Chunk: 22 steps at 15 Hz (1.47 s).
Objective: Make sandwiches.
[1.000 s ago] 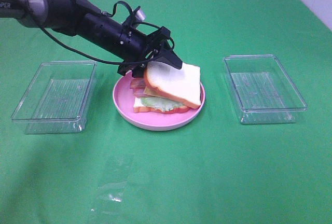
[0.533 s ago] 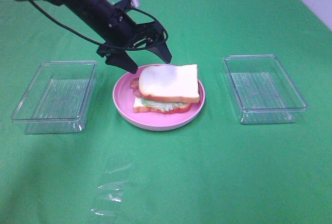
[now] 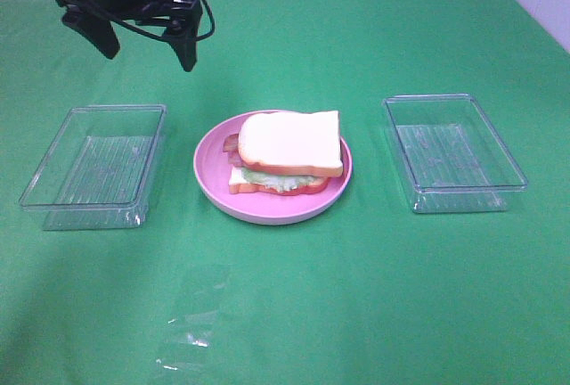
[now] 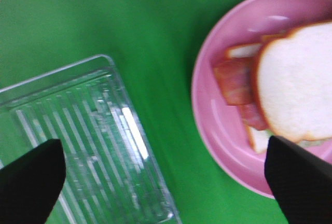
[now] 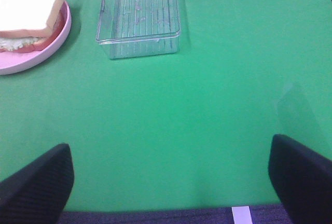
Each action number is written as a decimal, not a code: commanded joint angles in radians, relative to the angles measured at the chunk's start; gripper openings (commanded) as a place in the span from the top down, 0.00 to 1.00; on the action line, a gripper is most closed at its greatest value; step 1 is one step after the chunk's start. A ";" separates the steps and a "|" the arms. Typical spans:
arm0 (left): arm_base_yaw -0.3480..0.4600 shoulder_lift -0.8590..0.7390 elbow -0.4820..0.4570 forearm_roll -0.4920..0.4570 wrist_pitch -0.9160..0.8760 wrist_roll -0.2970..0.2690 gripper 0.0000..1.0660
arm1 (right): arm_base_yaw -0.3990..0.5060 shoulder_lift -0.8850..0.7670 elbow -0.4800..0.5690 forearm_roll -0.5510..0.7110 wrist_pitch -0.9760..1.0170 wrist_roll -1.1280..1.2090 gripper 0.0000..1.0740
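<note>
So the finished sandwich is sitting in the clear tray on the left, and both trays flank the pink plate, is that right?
Not quite. The sandwich sits on the pink plate, not in the left tray, as the exterior high view shows. Both clear trays do flank the plate.

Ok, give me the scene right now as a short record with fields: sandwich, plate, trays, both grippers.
sandwich: one sandwich stacked on the plate, top bread slice on, lettuce and bacon showing at the edges
plate: pink plate at table centre, between the two trays
left tray: clear tray, nothing in it
right tray: clear tray, nothing in it
left gripper: left gripper open, raised above the table behind the left tray, holding nothing
right gripper: right gripper open, over bare green cloth, holding nothing
</note>
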 commanded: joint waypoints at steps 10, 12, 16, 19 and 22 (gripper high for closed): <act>0.355 -0.018 0.001 -0.084 0.112 0.069 0.09 | -0.001 -0.025 0.002 0.004 -0.006 -0.009 0.09; 0.355 -0.076 0.075 -0.087 0.111 0.092 0.09 | -0.001 -0.025 0.002 0.004 -0.006 -0.009 0.09; 0.355 -0.384 0.460 -0.091 0.044 0.126 0.09 | -0.001 -0.025 0.002 0.004 -0.006 -0.009 0.09; 0.355 -0.691 0.778 -0.091 -0.057 0.123 0.09 | -0.001 -0.025 0.002 0.004 -0.006 -0.009 0.09; 0.355 -0.973 1.012 -0.090 -0.106 0.124 0.09 | -0.001 -0.025 0.002 0.004 -0.006 -0.009 0.09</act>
